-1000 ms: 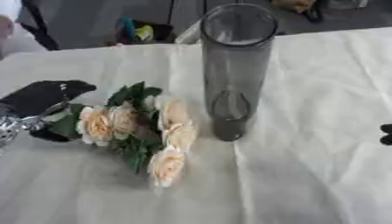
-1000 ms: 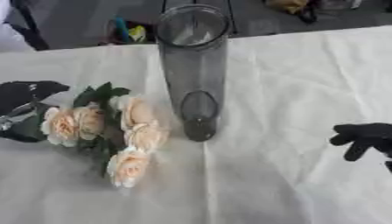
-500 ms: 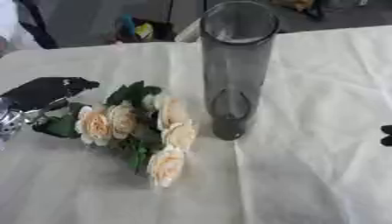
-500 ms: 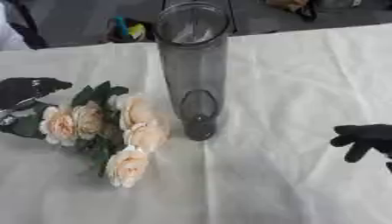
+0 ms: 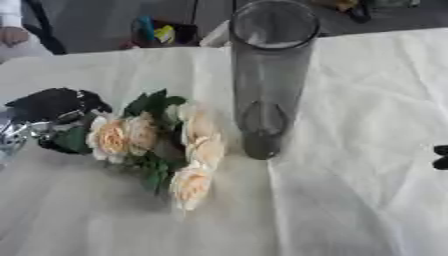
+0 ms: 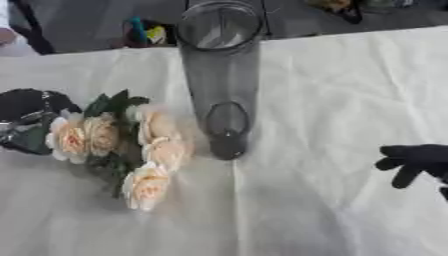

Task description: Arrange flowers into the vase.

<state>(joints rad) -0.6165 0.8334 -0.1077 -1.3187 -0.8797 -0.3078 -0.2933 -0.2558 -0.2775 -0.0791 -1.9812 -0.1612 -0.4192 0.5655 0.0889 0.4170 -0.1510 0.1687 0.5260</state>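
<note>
A tall grey glass vase [image 5: 267, 80] stands upright and empty in the middle of the white-clothed table [image 5: 367, 100]. To its left a bunch of cream roses [image 5: 162, 140] with green leaves lies flat, its heads pointing toward the vase and the near edge. My black left hand [image 5: 54, 104] sits at the bunch's stem end by the left edge, fingers curled over the stems, with the silver wrist below it. My right hand [image 6: 415, 160] hovers open at the right edge, well apart from the vase, holding nothing.
Beyond the table's far edge is a dark floor with a holder of coloured items [image 5: 156, 31]. A person's white sleeve [image 5: 12, 35] shows at the top left corner. Bare cloth lies in front of and to the right of the vase.
My left hand's fingers have curled further closed at the stem end. The roses, vase and right hand have hardly moved.
</note>
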